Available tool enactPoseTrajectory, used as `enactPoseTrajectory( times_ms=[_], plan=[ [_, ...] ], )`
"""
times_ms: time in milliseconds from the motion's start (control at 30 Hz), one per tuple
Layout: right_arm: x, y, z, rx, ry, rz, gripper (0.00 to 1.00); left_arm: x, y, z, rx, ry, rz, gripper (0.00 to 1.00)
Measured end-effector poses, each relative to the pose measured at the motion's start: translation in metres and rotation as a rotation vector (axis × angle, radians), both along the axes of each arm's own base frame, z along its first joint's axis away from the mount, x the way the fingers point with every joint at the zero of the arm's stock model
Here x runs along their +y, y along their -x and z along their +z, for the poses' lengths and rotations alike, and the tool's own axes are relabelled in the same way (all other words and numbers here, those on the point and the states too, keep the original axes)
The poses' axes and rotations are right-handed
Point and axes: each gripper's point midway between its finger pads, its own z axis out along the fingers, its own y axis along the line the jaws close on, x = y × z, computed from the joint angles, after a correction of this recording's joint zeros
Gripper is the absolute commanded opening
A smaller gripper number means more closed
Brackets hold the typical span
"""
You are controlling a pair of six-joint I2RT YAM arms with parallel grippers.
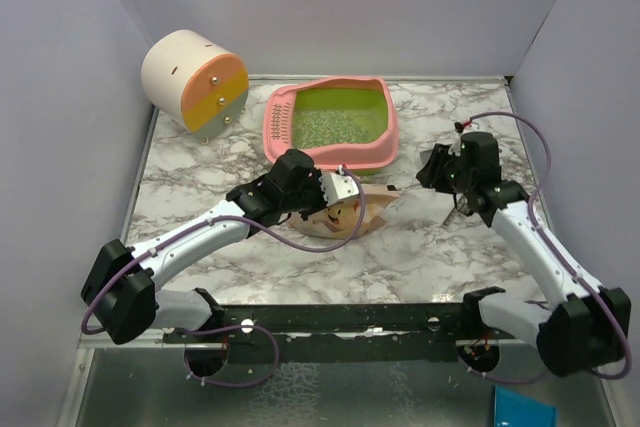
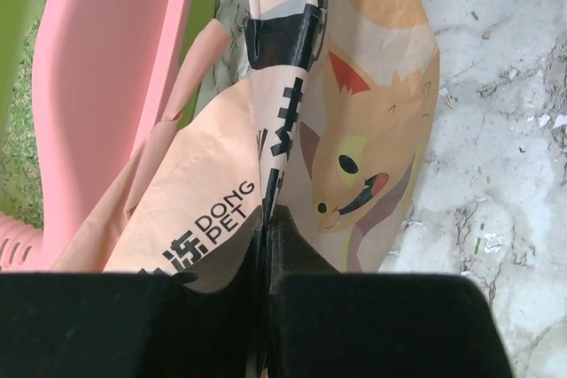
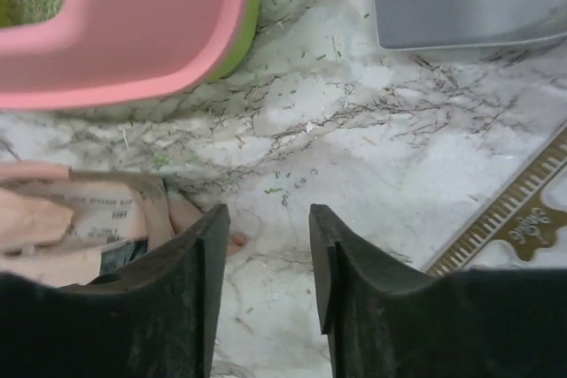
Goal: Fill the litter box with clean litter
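Note:
The pink litter box (image 1: 385,137) with its lime-green basin sits at the back centre, its slotted sieve end on the left. Pale green-grey clean litter (image 1: 340,125) covers the basin floor. My left gripper (image 1: 338,190) is shut on the edge of a beige cat-printed pouch (image 1: 352,217), which lies on the table just in front of the box. In the left wrist view the pouch (image 2: 354,130) lies beside the box's pink wall (image 2: 97,86). My right gripper (image 1: 436,169) is open and empty, right of the box; in its wrist view (image 3: 270,219) it hovers over bare marble.
A cream-and-orange cylinder (image 1: 195,79) lies at the back left. A grey scoop (image 3: 469,2) lies on the table right of the box (image 3: 133,33). A gold comb-like strip (image 3: 514,214) lies near it. Stray granules dot the marble. Walls enclose three sides.

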Motion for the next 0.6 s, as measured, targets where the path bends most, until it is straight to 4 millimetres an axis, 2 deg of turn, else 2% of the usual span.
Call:
enactPoseTrajectory(
  times_ms=[167,333,400,467,533,600],
  plan=[
    [-0.021,-0.028,-0.037,0.189,-0.119,-0.093,0.41,-0.003,-0.002,0.004,0.032,0.032,0.035,0.08],
    [-0.051,-0.040,-0.045,0.254,-0.138,-0.293,0.46,-0.010,-0.007,0.013,0.045,0.060,0.057,0.12],
    [-0.069,-0.040,-0.048,0.261,-0.169,-0.374,0.48,-0.010,-0.007,0.012,0.055,0.066,0.064,0.19],
    [-0.102,-0.034,-0.059,0.277,-0.214,-0.482,0.51,-0.011,-0.008,0.014,0.053,0.079,0.065,0.26],
    [-0.133,-0.020,-0.077,0.312,-0.258,-0.586,0.54,-0.015,-0.010,0.019,0.046,0.102,0.063,0.32],
    [-0.153,-0.003,-0.096,0.357,-0.289,-0.661,0.56,-0.017,-0.011,0.026,0.033,0.125,0.061,0.35]
  ],
)
